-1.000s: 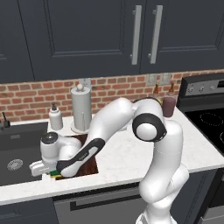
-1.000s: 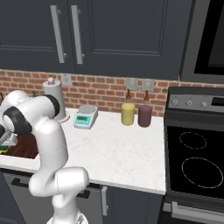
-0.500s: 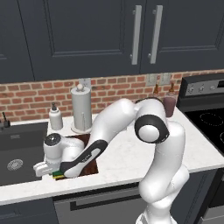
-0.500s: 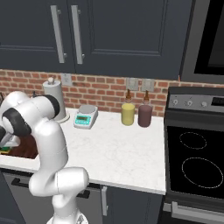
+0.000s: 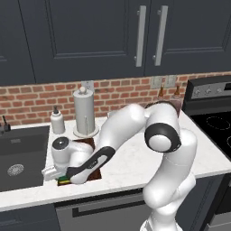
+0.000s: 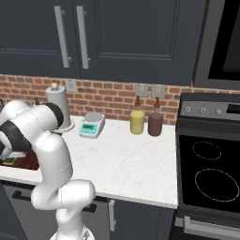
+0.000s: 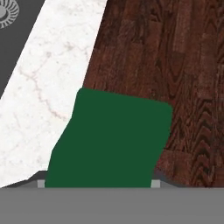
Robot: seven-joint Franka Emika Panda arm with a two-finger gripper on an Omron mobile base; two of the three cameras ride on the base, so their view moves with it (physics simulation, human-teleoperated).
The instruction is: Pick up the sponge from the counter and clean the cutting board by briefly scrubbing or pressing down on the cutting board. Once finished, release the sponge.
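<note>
The sponge [image 7: 111, 140], dark green on top over yellow, sits between my gripper's [image 7: 98, 183] tips, which press on its two sides. It rests tilted over the left edge of the dark brown cutting board [image 7: 175, 65], partly above the white counter [image 7: 48, 87]. In the left base view my gripper [image 5: 61, 175] is low at the board's [image 5: 86, 144] near left corner, with the sponge [image 5: 64, 181] under it. The right base view shows the sponge [image 6: 7, 161] and the board [image 6: 28, 161] at the far left, behind my arm.
The dark sink [image 5: 20, 155] lies just left of the board. A paper towel holder [image 5: 85, 113] and a soap bottle [image 5: 57, 121] stand behind it. A scale [image 6: 91, 125], two jars [image 6: 137, 122] and the stove [image 6: 211, 173] are to the right.
The hand with the sponge has shifted slightly right, toward the cutting board. The upper arm has leaned with it.
</note>
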